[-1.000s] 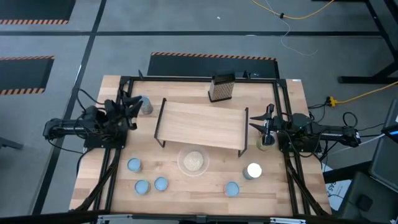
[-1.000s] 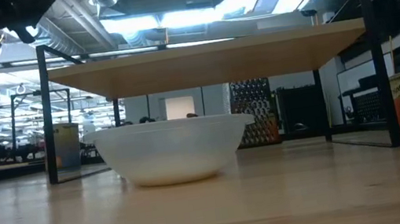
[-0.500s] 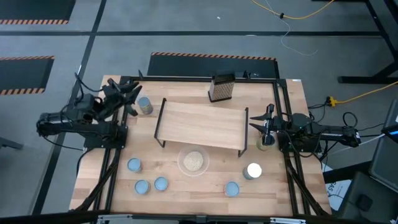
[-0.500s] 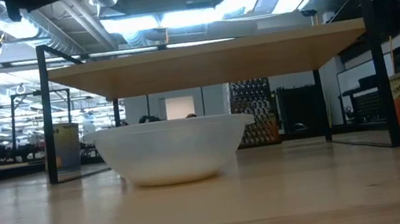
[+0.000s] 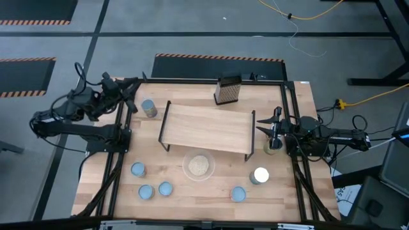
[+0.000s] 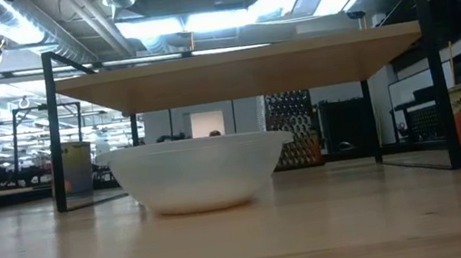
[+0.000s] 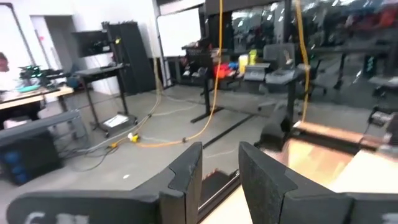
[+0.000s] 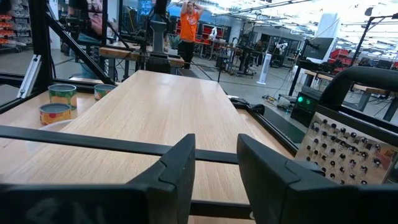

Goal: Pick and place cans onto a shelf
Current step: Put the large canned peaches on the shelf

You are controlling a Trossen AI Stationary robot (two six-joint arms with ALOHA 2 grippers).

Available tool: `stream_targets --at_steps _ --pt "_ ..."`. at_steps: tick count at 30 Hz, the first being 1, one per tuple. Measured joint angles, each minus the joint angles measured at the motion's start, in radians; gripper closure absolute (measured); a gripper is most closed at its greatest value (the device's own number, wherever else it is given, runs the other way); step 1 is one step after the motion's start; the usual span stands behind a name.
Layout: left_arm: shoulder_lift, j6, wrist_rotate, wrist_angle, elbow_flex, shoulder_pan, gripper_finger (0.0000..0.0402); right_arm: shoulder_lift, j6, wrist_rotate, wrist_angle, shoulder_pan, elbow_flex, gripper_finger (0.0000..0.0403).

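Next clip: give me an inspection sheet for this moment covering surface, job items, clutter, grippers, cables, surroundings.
Surface: wooden table with black rails.
Job's things: shelf bare on top; one can left of it, one can at its right end, three blue-topped cans front left, a blue-topped can and a silver-topped can front right.
Clutter: bowl in front of the shelf; box grater behind it.
Grippers: left gripper open, empty, raised at the far-left corner; right gripper empty, at the shelf's right end.
Cables: yellow cord on the floor.
Surroundings: workshop; a person far off.
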Motion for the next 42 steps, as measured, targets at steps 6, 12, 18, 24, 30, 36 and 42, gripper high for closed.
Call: stream_targets --at_steps 6,12,18,24,30,36,42 --pt "0.026 -0.024 0.016 -0.096 0.023 0.068 0.0304 0.0 0.0 0.0 0.0 0.0 0.0 0.0279" --pt "0.05 -0.134 0.112 -0.276 0.023 0.162 0.0304 0.0 0.0 0.0 0.0 0.0 0.0 0.0279" --pt "0.12 -0.182 0.205 -0.396 0.023 0.288 0.0305 0.0 0.0 0.0 0.0 0.0 0.0 0.0279" --pt "0.244 -0.131 0.355 -0.399 0.023 0.463 0.0305 0.0 0.0 0.0 0.0 0.0 0.0 0.0279" --pt "0.393 -0.021 0.537 -0.4 0.023 0.655 0.0305 0.0 0.0 0.0 0.0 0.0 0.0 0.0279" --pt "0.522 0.052 0.688 -0.399 0.023 0.814 0.0305 0.0 0.0 0.0 0.0 0.0 0.0 0.0279" --pt "0.611 0.095 0.806 -0.436 0.023 0.934 0.0305 0.0 0.0 0.0 0.0 0.0 0.0 0.0279"
